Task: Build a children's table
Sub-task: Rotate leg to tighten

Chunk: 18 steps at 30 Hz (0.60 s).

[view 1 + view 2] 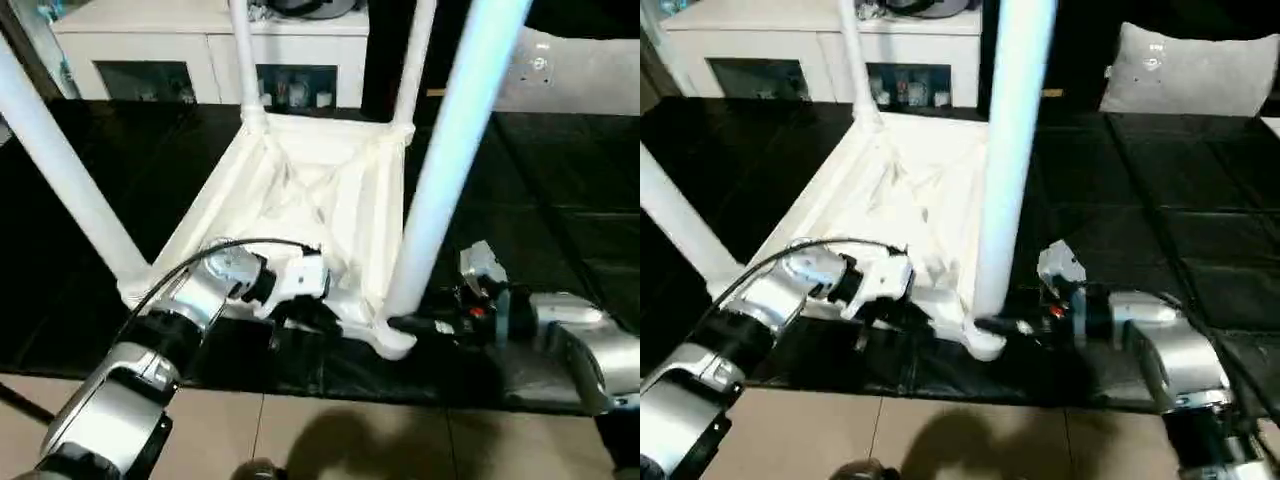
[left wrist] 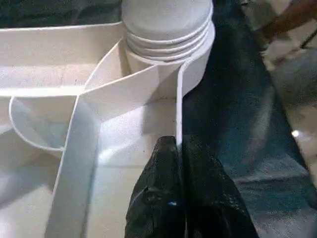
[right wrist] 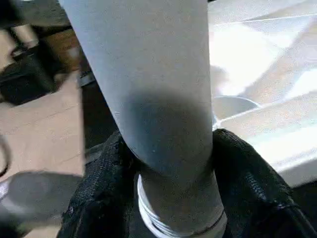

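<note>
The table top (image 1: 300, 200) lies upside down on the black mat (image 1: 560, 230), ribs up, with four legs standing in its corner sockets. The left hand (image 2: 177, 148) is pinched shut on the near rim, seemingly to steady the top. The right hand (image 3: 168, 188) is clamped round the near right leg (image 1: 440, 170) just above its socket, probably to seat it.

The white plastic rectangular table top (image 1: 300, 190) lies upside down on a black surface, its ribbed underside facing up with ribs crossing in an X. Four long tapered round white legs stand upright in its round corner sockets: near right (image 1: 450, 150), near left (image 1: 60, 160), far left (image 1: 244, 60) and far right (image 1: 415, 65).
</note>
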### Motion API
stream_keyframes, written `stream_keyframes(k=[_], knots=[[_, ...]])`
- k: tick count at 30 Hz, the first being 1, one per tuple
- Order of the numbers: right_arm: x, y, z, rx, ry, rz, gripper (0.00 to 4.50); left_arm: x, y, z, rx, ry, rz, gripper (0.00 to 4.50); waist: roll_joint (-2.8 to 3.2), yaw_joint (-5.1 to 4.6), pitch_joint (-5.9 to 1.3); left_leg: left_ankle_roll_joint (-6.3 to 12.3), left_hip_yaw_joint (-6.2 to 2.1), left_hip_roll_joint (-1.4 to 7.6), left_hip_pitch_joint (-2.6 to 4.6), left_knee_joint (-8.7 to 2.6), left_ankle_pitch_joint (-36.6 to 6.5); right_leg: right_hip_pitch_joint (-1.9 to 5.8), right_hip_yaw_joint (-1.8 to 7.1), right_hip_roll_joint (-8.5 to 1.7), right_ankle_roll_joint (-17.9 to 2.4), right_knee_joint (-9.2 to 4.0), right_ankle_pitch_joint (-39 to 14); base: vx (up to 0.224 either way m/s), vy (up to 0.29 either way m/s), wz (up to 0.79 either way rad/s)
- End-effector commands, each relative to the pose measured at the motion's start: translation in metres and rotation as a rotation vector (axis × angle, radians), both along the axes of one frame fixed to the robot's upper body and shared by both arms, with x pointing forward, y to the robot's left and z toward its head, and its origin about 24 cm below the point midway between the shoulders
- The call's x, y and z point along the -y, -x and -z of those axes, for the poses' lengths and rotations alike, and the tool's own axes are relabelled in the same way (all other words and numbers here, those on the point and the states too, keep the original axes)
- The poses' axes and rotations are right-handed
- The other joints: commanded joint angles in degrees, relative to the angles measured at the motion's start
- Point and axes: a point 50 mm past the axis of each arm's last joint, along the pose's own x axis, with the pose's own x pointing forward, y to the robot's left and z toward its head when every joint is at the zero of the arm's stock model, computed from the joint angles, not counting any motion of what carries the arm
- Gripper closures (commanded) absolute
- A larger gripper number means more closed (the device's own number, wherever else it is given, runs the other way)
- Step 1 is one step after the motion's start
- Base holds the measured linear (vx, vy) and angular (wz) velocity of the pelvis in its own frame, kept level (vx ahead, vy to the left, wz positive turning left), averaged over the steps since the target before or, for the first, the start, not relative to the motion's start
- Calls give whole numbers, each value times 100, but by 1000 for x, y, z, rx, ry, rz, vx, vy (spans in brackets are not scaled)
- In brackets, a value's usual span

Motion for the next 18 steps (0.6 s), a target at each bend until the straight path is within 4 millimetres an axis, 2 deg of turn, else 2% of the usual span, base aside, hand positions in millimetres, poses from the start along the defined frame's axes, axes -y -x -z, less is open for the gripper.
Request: stream_keyframes(k=[1, 2, 3, 4, 5, 7, 9, 10, 11, 13, 15, 16, 18], knots=[[-25, -8, 0, 23, -13, 97, 253, 25, -9, -13, 50, 67, -71, 450, -114, -46, -345, 216, -116, 323, 54, -427, -1191, 261, 263, -463, -739, -579, -2473, 0, 0, 0], [-31, -17, 3, 14, 12, 240, 253, 34, -12, -16, 56, 86, -129, 450, -120, -115, -348, 138, -131, 301, 54, -438, -1254, 266, 248, -461, -694, -585, -2571, 0, 0, 0], [-31, -17, 3, 14, 12, 240, 253, 34, -12, -16, 56, 86, -129, 450, -119, -192, -340, 63, -150, 279, 41, -450, -1296, 278, 224, -457, -647, -596, -2714, 0, 0, 0], [-36, -24, 4, 4, 31, 348, 253, 44, -15, -18, 65, 103, -185, 450, -114, -259, -351, 46, -155, 270, 36, -448, -1319, 291, 225, -456, -596, -615, -2732, 0, 0, 0], [-36, -24, 4, 4, 31, 348, 254, 44, -15, -18, 65, 103, -185, 450, -113, -290, -351, 53, -150, 270, 32, -444, -1292, 288, 235, -449, -613, -609, -2661, 0, 0, 0], [-41, -33, 5, -15, 42, 492, 254, 55, -19, -21, 77, 125, -266, 450, -108, -379, -374, 113, -136, 261, 18, -423, -1112, 288, 251, -434, -780, -571, -2188, 0, 0, 0], [-46, -37, 3, -10, 35, 551, 254, 64, -21, -24, 89, 145, -310, 450, -116, -402, -407, 182, -121, 236, 1, -390, -904, 316, 248, -424, -873, -545, -1822, 0, 0, 0], [-50, -38, 2, 15, 33, 557, 254, 67, -22, -25, 101, 155, -326, 450, -95, -392, -412, 252, -117, 247, 0, -383, -777, 319, 255, -426, -941, -526, -1550, 0, 0, 0], [-50, -38, 2, 15, 33, 557, 220, 67, -22, -25, 101, 155, -326, 450, -101, -396, -413, 290, -105, 245, -2, -379, -748, 317, 257, -413, -962, -527, -1444, 0, 0, 0], [-57, -37, -2, 67, 8, 524, 186, 73, -20, -25, 123, 160, -314, 450, -95, -386, -427, 397, -103, 251, -13, -368, -640, 346, 257, -421, -1060, -496, -1125, 0, 0, 0], [-56, -35, -3, 78, -2, 513, 168, 69, -19, -24, 127, 147, -312, 450, -85, -386, -429, 473, -108, 264, -18, -370, -574, 353, 256, -419, -1131, -470, -907, 0, 0, 0], [-53, -34, -4, 81, -1, 513, 156, 65, -20, -24, 140, 140, -307, 450, -99, -390, -425, 506, -107, 275, -7, -372, -603, 350, 255, -421, -1175, -467, -871, 0, 0, 0], [-47, -34, -4, 88, 19, 517, 141, 61, -20, -23, 162, 131, -296, 450, -84, -392, -417, 519, -110, 282, 1, -377, -681, 351, 253, -427, -1206, -476, -931, 0, 0, 0]])
